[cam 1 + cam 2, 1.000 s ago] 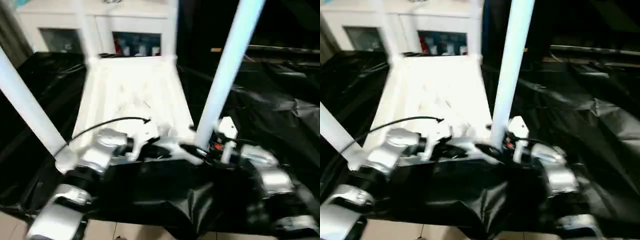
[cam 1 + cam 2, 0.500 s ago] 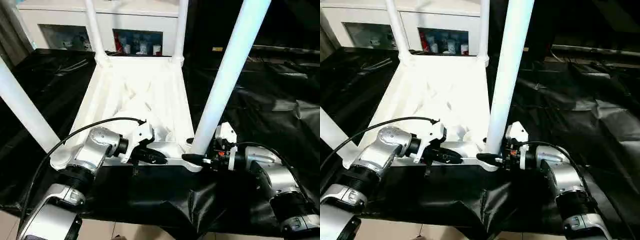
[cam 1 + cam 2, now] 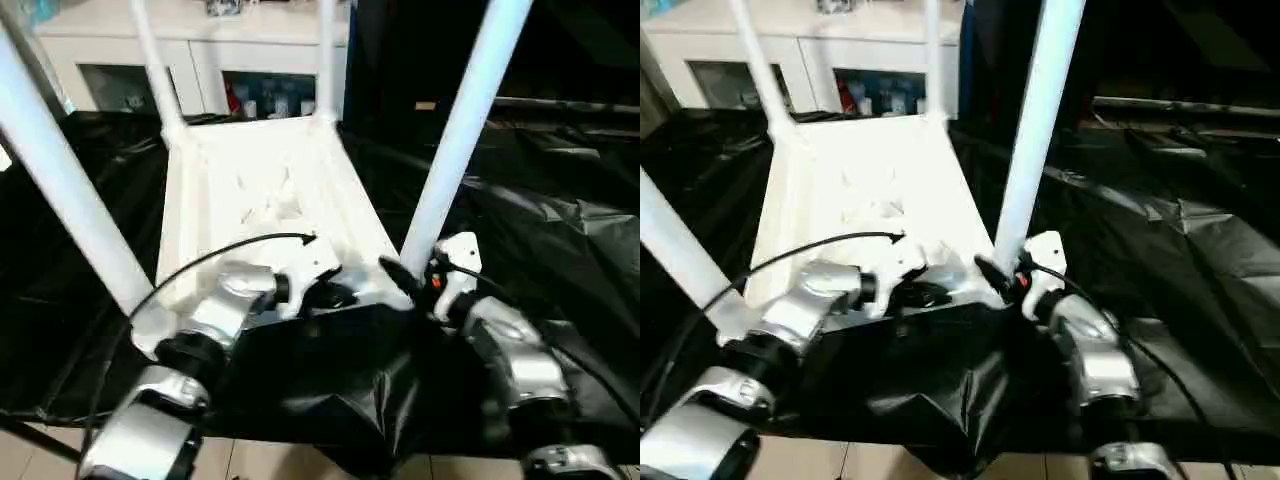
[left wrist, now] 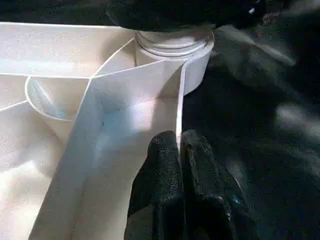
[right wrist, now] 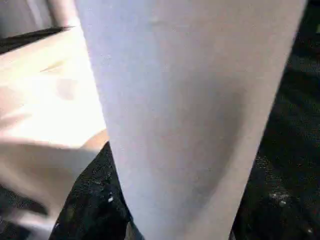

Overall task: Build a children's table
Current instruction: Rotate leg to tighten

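Note:
The children's table lies upside down on the black work table, its white ribbed tabletop (image 3: pixel 260 190) facing up. Four white legs stand in the corner sockets: near right leg (image 3: pixel 455 140), near left leg (image 3: pixel 70 190) and two far legs (image 3: pixel 150 60). My left gripper (image 3: pixel 335 295) is at the tabletop's near edge. In the left wrist view its fingers (image 4: pixel 165 165) are shut on the thin rim wall, close to the near right corner socket (image 4: pixel 172 47). My right gripper (image 3: pixel 400 275) sits at the foot of the near right leg, whose tube (image 5: pixel 190 110) stands very close before the right wrist camera.
Crumpled black cloth (image 3: pixel 540 220) covers the work table to the right and in front. A white cabinet (image 3: pixel 250 40) stands behind the table. A black cable (image 3: pixel 230 248) loops over my left forearm. Pale floor (image 3: pixel 40 455) shows below the table's front edge.
The whole view has shifted and tilted. My right arm has turned, closing its gripper at the foot of the near right leg. My left gripper stays on the rim.

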